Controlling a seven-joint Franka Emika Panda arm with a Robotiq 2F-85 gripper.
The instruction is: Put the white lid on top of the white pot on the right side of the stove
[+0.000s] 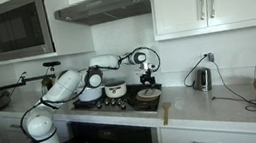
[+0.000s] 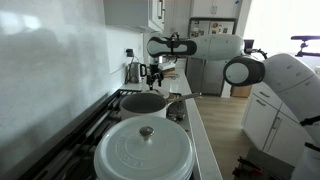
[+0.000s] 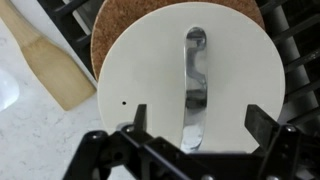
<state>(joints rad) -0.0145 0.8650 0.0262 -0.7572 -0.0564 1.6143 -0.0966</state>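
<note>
In an exterior view, the white robot arm (image 1: 64, 85) reaches across the stove. Its gripper (image 1: 147, 77) hangs just above the round white lid (image 1: 148, 93), which lies flat at the side of the stove nearest the counter. The open white pot (image 1: 115, 89) stands on the burners near the lid, and nothing covers it.

In an exterior view along the stove, a large white cast-iron pot with a knobbed cover (image 2: 145, 150) fills the foreground. Behind it stands the open white pot (image 2: 145, 103), and beyond that the gripper (image 2: 154, 74) points downward. The round white lid is too small to make out here.

In the wrist view, the round white lid (image 3: 150, 70) rests on a round cork trivet (image 3: 112, 28). Its metal strap handle (image 3: 193, 85) runs up the middle. A wooden spatula (image 3: 50, 62) lies on the pale counter beside it, apart from the lid. The gripper (image 3: 198, 118) is spread wide, with 1 finger on either side of the handle. Neither finger seems to touch the handle, and nothing is held.

As I judge it, only the approach is done, and the lid has not yet left its trivet. What remains is 4 steps: lower and close on the handle, lift, carry the lid over to the uncovered pot, and set it down centred on the rim.
</note>
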